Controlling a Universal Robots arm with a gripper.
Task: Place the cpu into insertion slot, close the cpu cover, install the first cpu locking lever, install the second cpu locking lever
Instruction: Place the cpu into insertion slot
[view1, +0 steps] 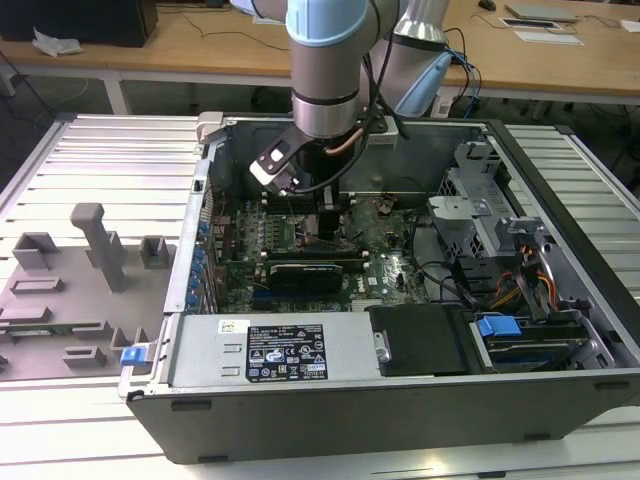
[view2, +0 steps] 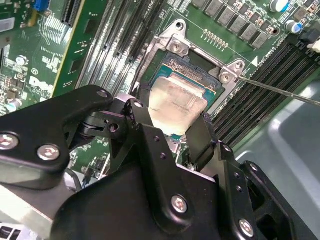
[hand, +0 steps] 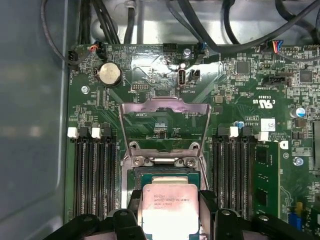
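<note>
Over insertion slot (hand: 141, 177), tool (view2: 169, 117) grips print-marked cpu (hand: 168, 207)

Between the black fingers (view2: 142, 122) the chip (hand: 168, 212) has a dull silver-grey top with faint dark print and a green edge. Just beyond the fingers the cover frame (hand: 165, 103) is bare silvery metal (green board (hand: 240, 107) showing through its window), flanked by black memory slots (hand: 95, 175) with white clips (hand: 73, 132).

A robotics lab: an opened computer case (view1: 400, 410) on a slatted metal bench (view1: 110, 150), wooden desks (view1: 180, 50) behind.
</note>
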